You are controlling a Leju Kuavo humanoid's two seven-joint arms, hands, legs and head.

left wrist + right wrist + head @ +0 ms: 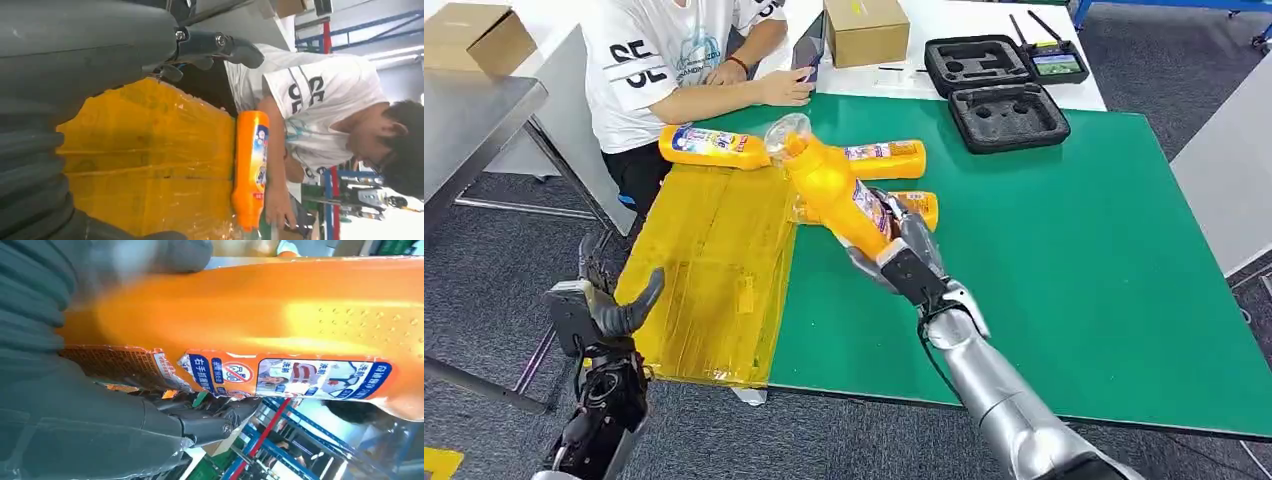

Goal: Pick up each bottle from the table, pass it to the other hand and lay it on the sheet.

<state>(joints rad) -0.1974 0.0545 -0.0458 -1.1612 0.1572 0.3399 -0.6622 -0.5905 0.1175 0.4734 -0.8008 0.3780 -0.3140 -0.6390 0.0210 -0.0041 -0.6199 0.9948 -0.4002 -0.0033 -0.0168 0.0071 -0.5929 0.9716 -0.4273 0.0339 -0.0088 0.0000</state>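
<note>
1 orange bottle [832,192] is gripped, tilted, in the right robot hand [902,252]; left robot hand [609,312] spread, well apart.

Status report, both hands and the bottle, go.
Right robot hand grips a bottle, raised over the table. Left robot hand open, raised beside the sheet. One bottle on sheet, two on table.
</note>
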